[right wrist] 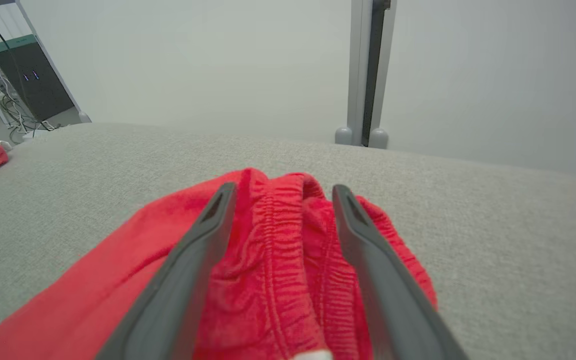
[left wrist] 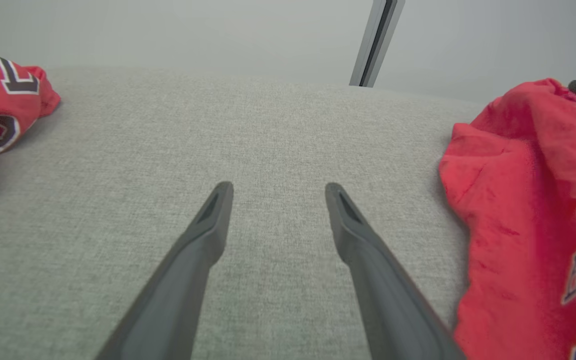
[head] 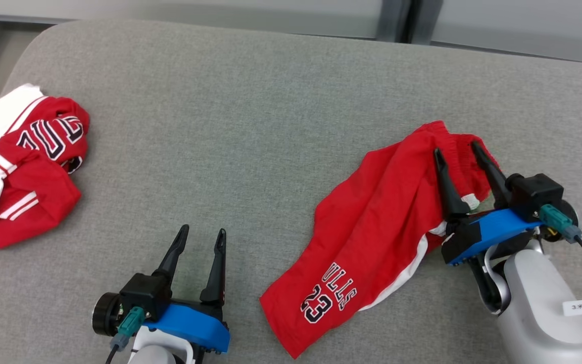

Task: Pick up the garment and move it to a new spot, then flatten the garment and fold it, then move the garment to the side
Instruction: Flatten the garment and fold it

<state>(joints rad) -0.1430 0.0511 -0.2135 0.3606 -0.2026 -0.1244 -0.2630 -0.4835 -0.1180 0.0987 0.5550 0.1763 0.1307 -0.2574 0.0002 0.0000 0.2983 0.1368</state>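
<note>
Grey woven fabric is covering a broad worktop (head: 271,101) with rounded corners, and a pale wall (right wrist: 218,60) with a grey upright post (right wrist: 365,70) is standing behind it.

A pair of red shorts (head: 372,227) is lying rumpled on the right half of the worktop, stretching from the near edge up and away to the right. Dark lettering edged in white and the number 23 (head: 329,298) are showing on the near leg, and a strip of white lining is peeking out along one side.

The right pincer (head: 456,148) is hovering over the far end of the shorts with its two dark fingers (right wrist: 188,270) spread apart, released. In the right wrist view the gathered elastic waistband (right wrist: 278,225) is lying between and beneath those fingers. Whether the tips are touching the cloth is not clear.

The left pincer (head: 203,230) is resting low at the near edge, just left of the shorts and apart from them. It is also released, its fingers (left wrist: 188,270) pointing out over bare grey fabric.

Well apart, at the far left edge of the worktop, a second heap of red and white clothing (head: 33,167) with large dark letters is sitting crumpled.
</note>
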